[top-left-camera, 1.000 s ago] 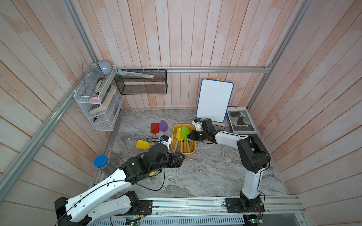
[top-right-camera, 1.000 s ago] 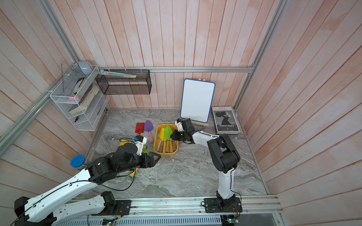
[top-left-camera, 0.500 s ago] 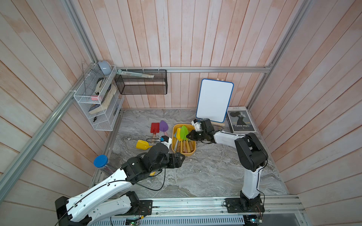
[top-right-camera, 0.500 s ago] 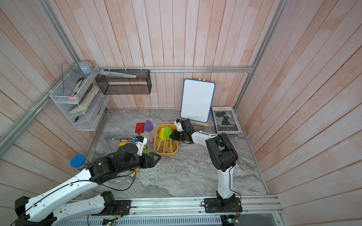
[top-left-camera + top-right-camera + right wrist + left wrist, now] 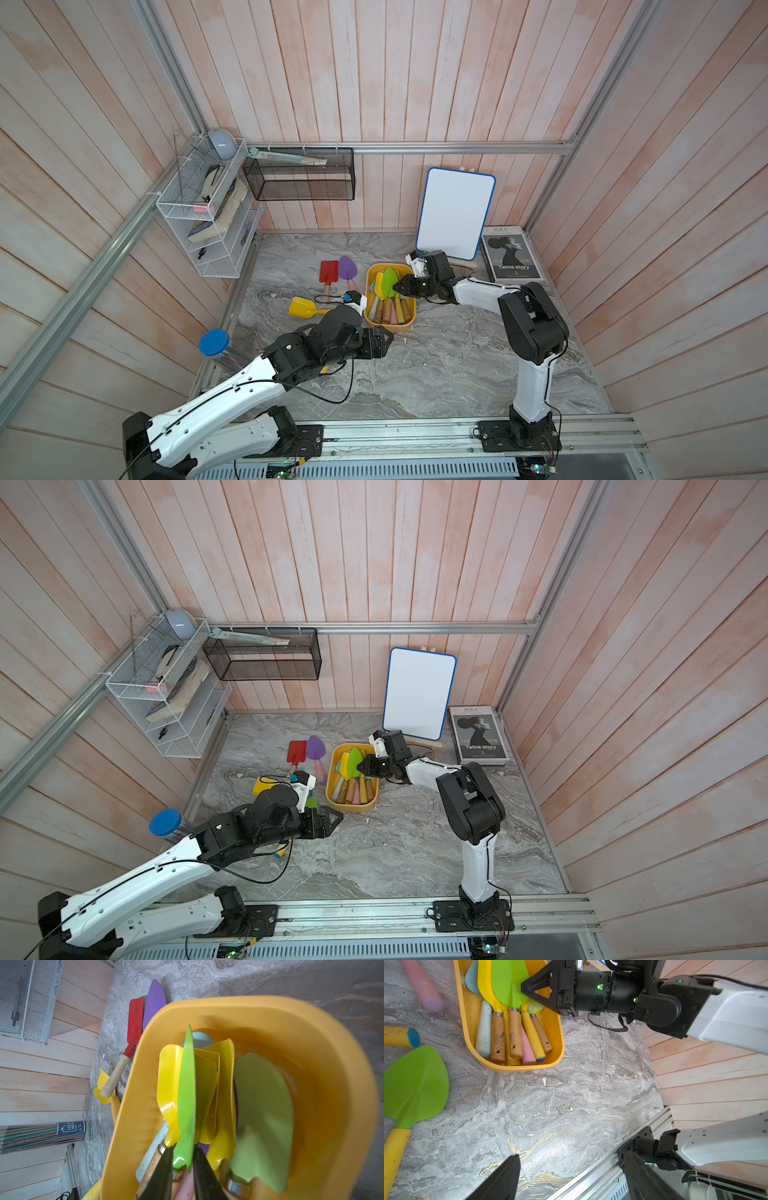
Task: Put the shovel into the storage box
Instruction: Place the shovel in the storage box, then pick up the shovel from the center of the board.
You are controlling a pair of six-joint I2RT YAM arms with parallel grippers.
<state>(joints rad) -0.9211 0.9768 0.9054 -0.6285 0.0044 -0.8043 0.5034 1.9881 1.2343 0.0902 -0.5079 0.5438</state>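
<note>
My right gripper (image 5: 183,1149) comes in over the box rim from the right. Its two fingers (image 5: 160,1174) sit one on each side of the green shovel (image 5: 187,1095), close against the blade just above the neck. I cannot tell whether they press on it or only flank it. That shovel is inside the box (image 5: 270,1007), standing on edge so its blade shows edge-on to my wrist camera. It leans among the other shovels (image 5: 497,1039), which also lean propped up with their handles toward the robot's end of the box. On the far side of the box from this gripper, the red shovel (image 5: 329,272) and the purple shovel (image 5: 347,268) lie side by side on the floor (image 5: 550,1105), just beside the box wall. The yellow shovel (image 5: 301,307) lies farther out on that side, closer to the robot. Just behind the gripper a whiteboard (image 5: 455,212) stands propped up, with a book (image 5: 511,253) lying flat to its right. My left gripper (image 5: 572,1157) hangs spread wide with nothing between its fingers, over bare floor near the robot's end of the box and not touching it. To its left a loose green shovel (image 5: 415,1084) with a yellow handle lies flat on the floor, outside the box. Farther out on that side, at the floor's edge, is a jar (image 5: 214,343) with a blue lid.
</note>
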